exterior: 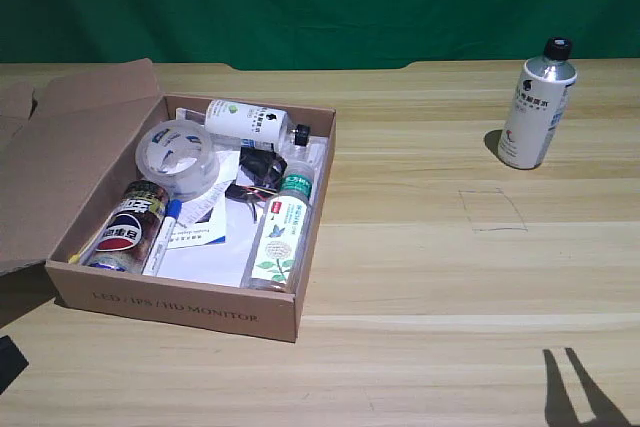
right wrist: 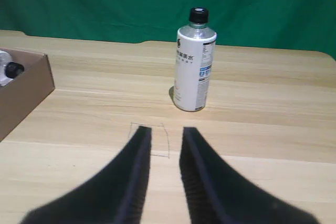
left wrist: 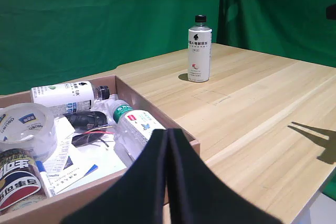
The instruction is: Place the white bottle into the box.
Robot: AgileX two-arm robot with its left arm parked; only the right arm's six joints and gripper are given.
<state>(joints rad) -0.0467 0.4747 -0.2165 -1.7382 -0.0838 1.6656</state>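
Approach step: right gripper (right wrist: 166, 132), fingers parted with nothing held, faces the upright white bottle (exterior: 536, 107) at the exterior view's far right, well apart from the box (exterior: 180, 302); next, advance and grasp its body.

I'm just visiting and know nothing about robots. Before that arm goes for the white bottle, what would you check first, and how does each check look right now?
1. White bottle upright on the table, cap on: ok.
2. Right gripper open, with a gap between its fingers: ok.
3. Gap wide enough for the bottle's body: cannot tell.
4. Table between gripper and bottle free of obstacles, only a faint pencilled square there: ok.
5. Box open, flaps out of the way: ok.
6. Free room in the box: not ok yet; tape roll, can, two bottles and papers fill most of it, so the bottle would probably rest on top of them.
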